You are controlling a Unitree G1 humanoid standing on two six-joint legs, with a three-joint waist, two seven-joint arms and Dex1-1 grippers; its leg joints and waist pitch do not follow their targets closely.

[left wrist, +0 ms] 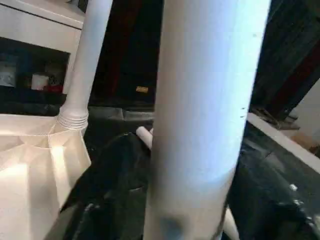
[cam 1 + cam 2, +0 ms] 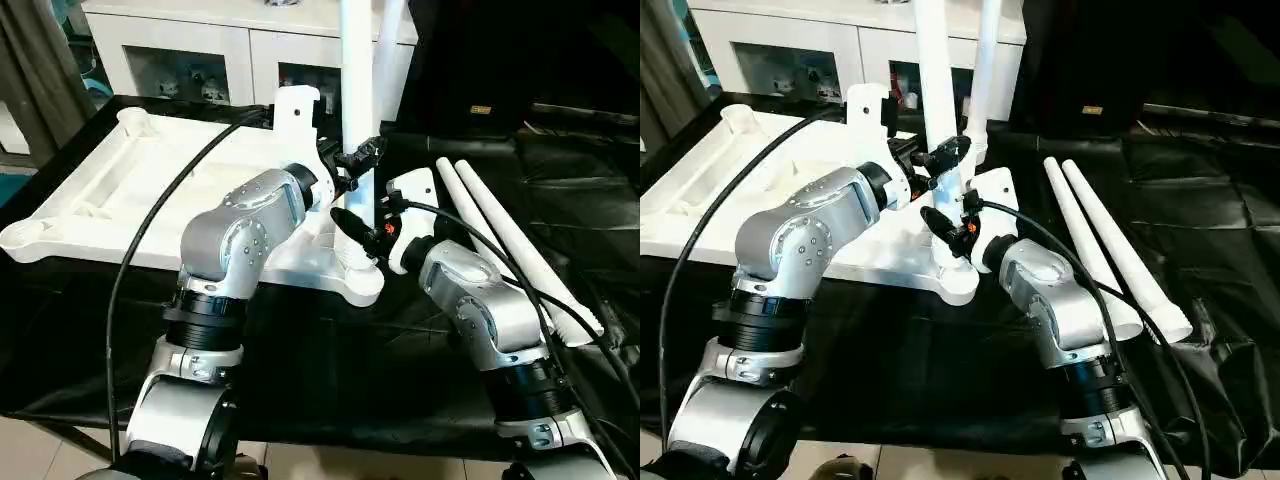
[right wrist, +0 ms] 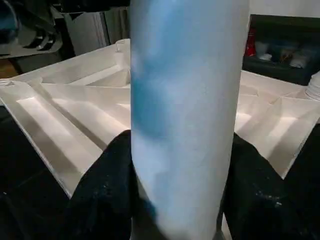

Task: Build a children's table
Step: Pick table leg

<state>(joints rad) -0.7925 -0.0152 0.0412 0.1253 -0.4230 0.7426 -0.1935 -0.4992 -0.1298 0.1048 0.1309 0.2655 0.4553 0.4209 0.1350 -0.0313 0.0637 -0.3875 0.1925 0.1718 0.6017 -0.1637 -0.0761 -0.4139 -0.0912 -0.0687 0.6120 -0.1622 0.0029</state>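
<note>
The table top (image 2: 150,190) is lying underside up on the black-covered tabletop (image 2: 330,380), and the leg (image 2: 933,80) is standing upright in its near right corner socket (image 2: 362,285). The right end effector (image 2: 360,232) is clenching low on this leg. The left end effector (image 2: 358,160) is sitting around it higher up, but I cannot tell whether it is gripping or letting go.

If the leg is leaning while it is being seated, it is likely jamming crooked in the socket or popping out and toppling onto the two loose legs (image 2: 520,250) lying just to the right. With only one firm hold, the smooth round plastic is also risking slipping. The far leg (image 2: 392,40), standing in the far right corner, is close enough for a forearm to be knocking it.

A small yellow label (image 2: 481,110) is showing on the black object behind, with writing too small to read
</note>
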